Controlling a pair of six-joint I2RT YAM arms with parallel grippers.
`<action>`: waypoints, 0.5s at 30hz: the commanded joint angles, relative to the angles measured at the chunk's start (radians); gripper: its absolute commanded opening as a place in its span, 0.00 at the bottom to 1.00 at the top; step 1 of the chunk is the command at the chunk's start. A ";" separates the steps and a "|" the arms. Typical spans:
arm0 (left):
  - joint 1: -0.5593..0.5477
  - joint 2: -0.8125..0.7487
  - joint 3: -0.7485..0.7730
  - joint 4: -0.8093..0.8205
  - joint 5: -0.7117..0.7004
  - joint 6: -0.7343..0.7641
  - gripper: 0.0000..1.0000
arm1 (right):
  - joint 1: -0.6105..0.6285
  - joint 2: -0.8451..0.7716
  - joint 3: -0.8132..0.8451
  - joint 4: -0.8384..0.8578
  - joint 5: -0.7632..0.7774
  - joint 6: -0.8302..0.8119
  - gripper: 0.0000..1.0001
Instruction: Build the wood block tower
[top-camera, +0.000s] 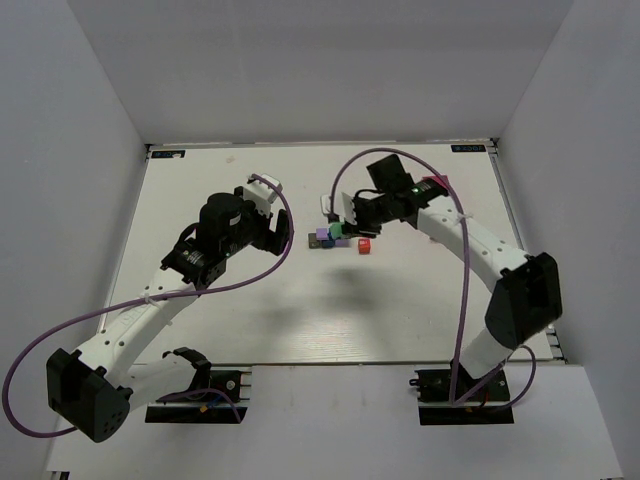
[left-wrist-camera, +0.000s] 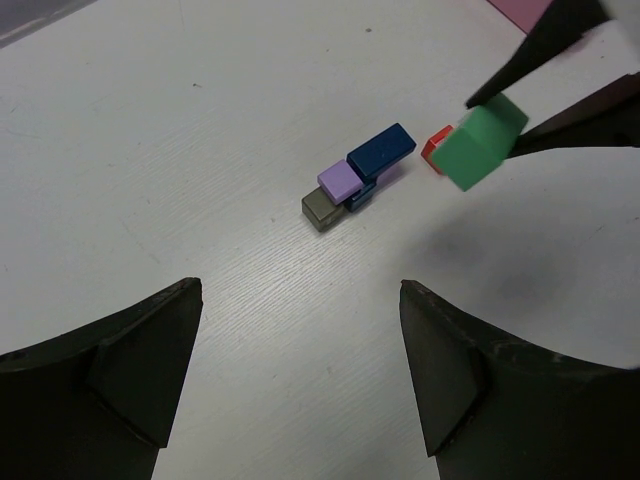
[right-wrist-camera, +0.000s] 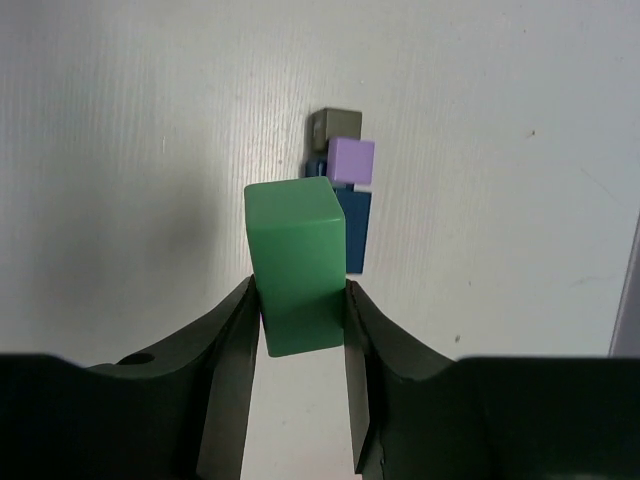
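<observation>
Fingers (right-wrist-camera: 232, 350) of the right gripper (right-wrist-camera: 300, 292) pinch the green block (right-wrist-camera: 295, 250), wood block tower (right-wrist-camera: 342, 175) at one o'clock; a skewed release may topple it, while the left gripper (left-wrist-camera: 298, 300) gapes wide.

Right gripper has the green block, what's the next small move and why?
Probably carry the green block over the blue block and lower it there: the right gripper is clamped on it, in the air beside the stack, and the blue block's top looks bare and flat.

Right pincer (left-wrist-camera: 492, 125) clamps green block (left-wrist-camera: 478, 150) near blue-purple-grey cluster (left-wrist-camera: 341, 182).
</observation>
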 joint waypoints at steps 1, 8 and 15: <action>0.004 -0.019 -0.005 0.015 -0.026 0.006 0.90 | 0.054 0.114 0.145 -0.056 0.058 0.158 0.00; 0.004 -0.019 -0.014 0.015 -0.037 0.006 0.90 | 0.084 0.312 0.360 -0.171 0.146 0.129 0.00; 0.004 -0.028 -0.014 -0.016 -0.202 -0.040 0.91 | 0.085 0.378 0.432 -0.209 0.189 0.072 0.00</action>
